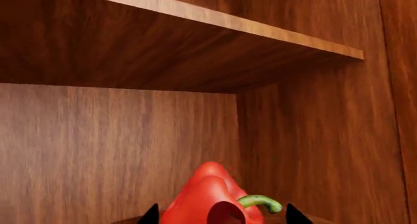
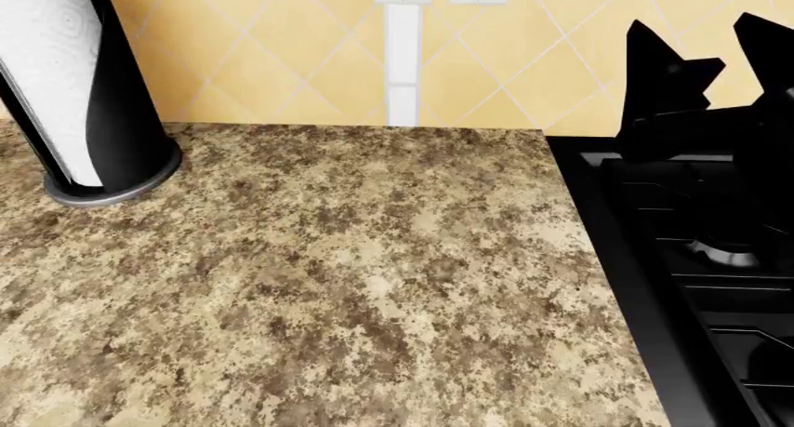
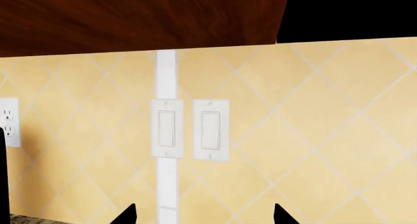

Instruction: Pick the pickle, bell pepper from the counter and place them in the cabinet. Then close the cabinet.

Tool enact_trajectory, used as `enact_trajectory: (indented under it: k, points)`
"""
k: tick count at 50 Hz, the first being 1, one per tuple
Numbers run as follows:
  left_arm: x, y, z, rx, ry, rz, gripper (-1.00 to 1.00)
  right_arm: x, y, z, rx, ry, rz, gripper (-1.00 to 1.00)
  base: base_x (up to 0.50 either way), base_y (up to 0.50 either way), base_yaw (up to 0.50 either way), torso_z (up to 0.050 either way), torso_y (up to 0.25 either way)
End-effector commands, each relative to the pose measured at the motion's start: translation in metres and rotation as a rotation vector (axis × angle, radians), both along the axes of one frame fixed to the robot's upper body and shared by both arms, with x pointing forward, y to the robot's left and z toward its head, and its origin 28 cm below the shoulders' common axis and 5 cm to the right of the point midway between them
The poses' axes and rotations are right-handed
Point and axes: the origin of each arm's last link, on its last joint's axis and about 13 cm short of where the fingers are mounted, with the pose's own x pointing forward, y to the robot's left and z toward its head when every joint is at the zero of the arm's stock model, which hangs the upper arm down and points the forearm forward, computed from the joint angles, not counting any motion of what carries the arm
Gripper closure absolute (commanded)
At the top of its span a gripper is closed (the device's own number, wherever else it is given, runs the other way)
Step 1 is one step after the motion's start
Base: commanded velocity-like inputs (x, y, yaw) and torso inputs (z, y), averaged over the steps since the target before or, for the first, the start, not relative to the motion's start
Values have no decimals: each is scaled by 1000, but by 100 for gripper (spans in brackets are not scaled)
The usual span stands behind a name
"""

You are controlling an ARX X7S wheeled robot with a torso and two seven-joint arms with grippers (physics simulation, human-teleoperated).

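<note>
In the left wrist view the red bell pepper [image 1: 208, 199] lies inside the wooden cabinet [image 1: 117, 146], its green stem pointing to the right. My left gripper [image 1: 223, 215] stands around it, open, with a thin gap showing between each black fingertip and the pepper. In the head view my right gripper [image 2: 694, 32] is raised over the stove, fingertips up; in its own wrist view [image 3: 203, 215] it is open and empty, facing the tiled wall. The pickle is out of view. The granite counter [image 2: 335, 278] shows bare in the head view.
An upper shelf [image 1: 215, 19] crosses the cabinet above the pepper, and a side wall [image 1: 325, 136] stands close beside it. A paper-towel roll [image 2: 50, 83] stands at the counter's back left. The black gas stove [image 2: 707, 260] borders the counter on the right. Wall switches [image 3: 192, 130] face the right gripper.
</note>
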Motion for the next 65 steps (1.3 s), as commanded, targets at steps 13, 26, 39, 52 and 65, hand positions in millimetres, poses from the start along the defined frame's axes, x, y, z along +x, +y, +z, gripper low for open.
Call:
enact_trajectory:
  k: [13,26,39,52,65]
  points:
    - [18,11,-8,-31,99,137,-100,0,0,-1,3,3,-1,-100,0,0,0,0,2]
    - [10,5,-4,-11,57,104,-100,0,-1,-2,6,3,-4,-100,0,0,0,0,0]
    - [-22,-4,11,28,-175,-26,-100,0,0,-3,3,6,-2,-100,0,0,0,0,0]
    - [-47,-5,11,39,-258,-202,-100,0,0,-4,2,9,-2,-100,0,0,0,0,0]
    - [-69,0,2,28,-246,-449,-100,1,1,-3,0,10,-2,-100,0,0,0,0,0]
